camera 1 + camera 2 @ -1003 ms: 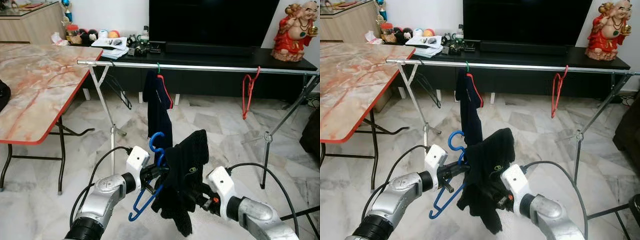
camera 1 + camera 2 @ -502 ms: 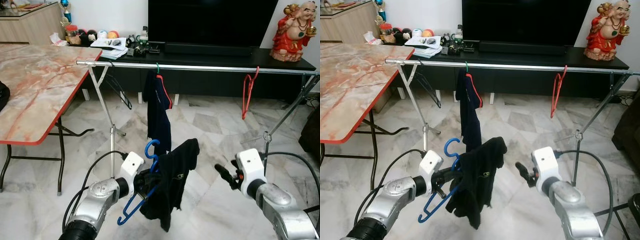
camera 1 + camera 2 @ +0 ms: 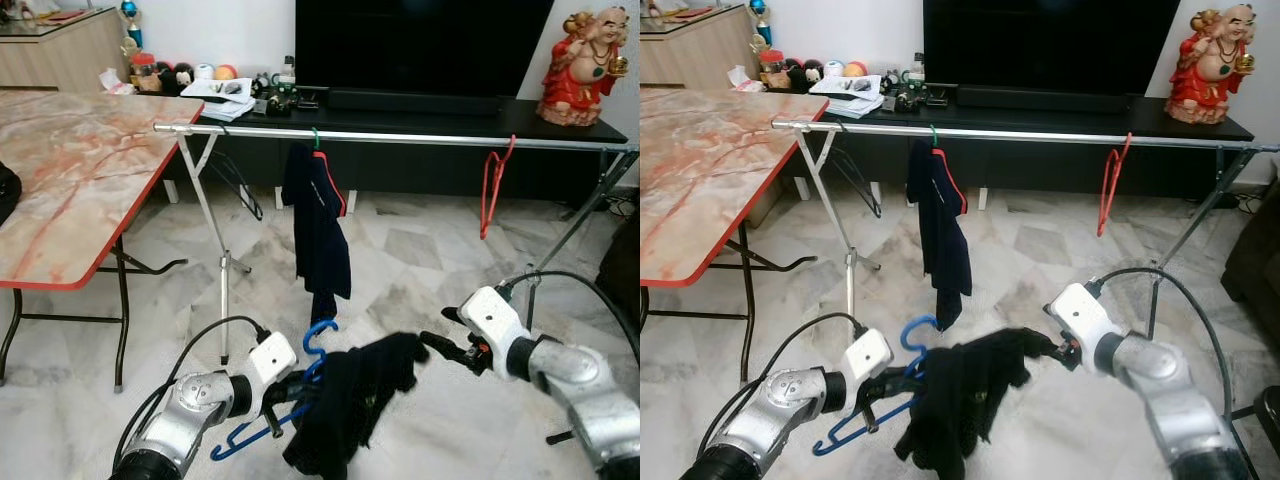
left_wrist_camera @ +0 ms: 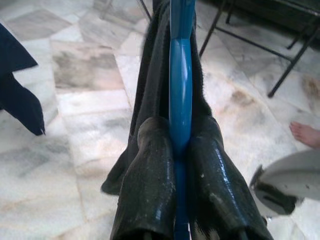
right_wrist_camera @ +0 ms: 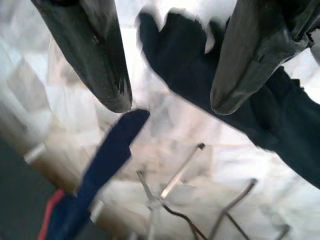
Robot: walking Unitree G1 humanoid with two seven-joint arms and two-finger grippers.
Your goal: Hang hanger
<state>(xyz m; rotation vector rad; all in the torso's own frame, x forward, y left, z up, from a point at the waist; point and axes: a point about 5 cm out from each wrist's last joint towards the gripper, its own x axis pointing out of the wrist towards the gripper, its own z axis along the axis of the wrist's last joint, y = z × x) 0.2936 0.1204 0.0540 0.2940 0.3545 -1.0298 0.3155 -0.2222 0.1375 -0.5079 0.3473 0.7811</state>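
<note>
Blue hanger clamped in left end effector | right end effector spread wide, empty

**Materials and surfaces**

The blue hanger looks like smooth, glossy plastic. The black garment on it is soft matt cloth with a slightly fuzzy edge. The left gripper has black fingers with a rubbery, slightly shiny skin, closed on the hanger. The rail is polished bright metal. The floor is glossy marble tile. The table has a smooth marble-pattern top with a red edge.
</note>
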